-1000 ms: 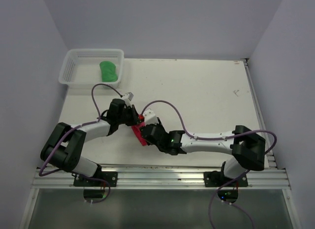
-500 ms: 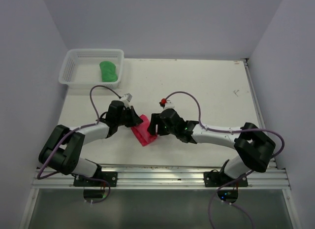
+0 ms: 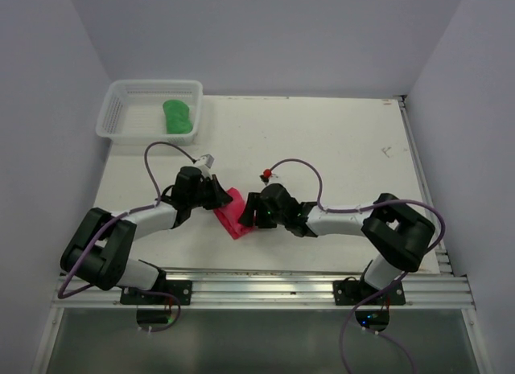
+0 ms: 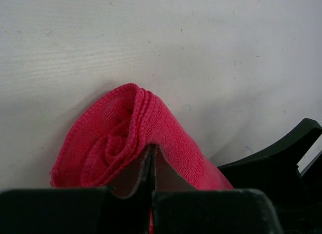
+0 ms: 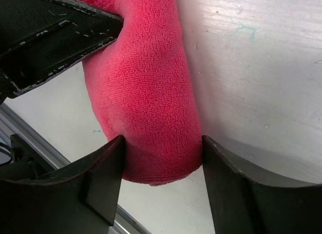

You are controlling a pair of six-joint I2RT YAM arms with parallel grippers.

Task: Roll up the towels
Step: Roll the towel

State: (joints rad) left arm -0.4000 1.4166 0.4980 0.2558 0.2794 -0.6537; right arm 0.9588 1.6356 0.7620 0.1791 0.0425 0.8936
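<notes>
Top external view.

1. Worktop (image 3: 338, 141): white board. Walls (image 3: 265, 36) close the left, far and right edges, and a metal rail (image 3: 265, 289) runs along the near edge. The right half and the far centre lie open.
2. Arms: both reach in from the near edge and meet left of centre, close to that edge, crowding the room there. Purple cables (image 3: 299, 162) loop above them.
3. Mesh basket (image 3: 113, 108): white plastic, in the far-left corner, well apart from the arms.
4. Pink-red towel (image 3: 233, 215): fleecy, wound into a short, thick roll. It lies on the worktop between the two grippers, slanting toward the near edge. The left wrist view shows a spiral at its end.
5. Green towel (image 3: 177, 117): a bright, bunched lump inside the basket, toward its right wall.
6. Left gripper (image 3: 219, 199): fingers pressed together, pinching the pink-red towel at the roll's outer layer.
7. Right gripper (image 3: 248, 213): jaws spread wide, straddling the roll's other end, with the cloth touching both inner faces.
8. Scuff mark (image 3: 386, 151): small, toward the far-right corner.
</notes>
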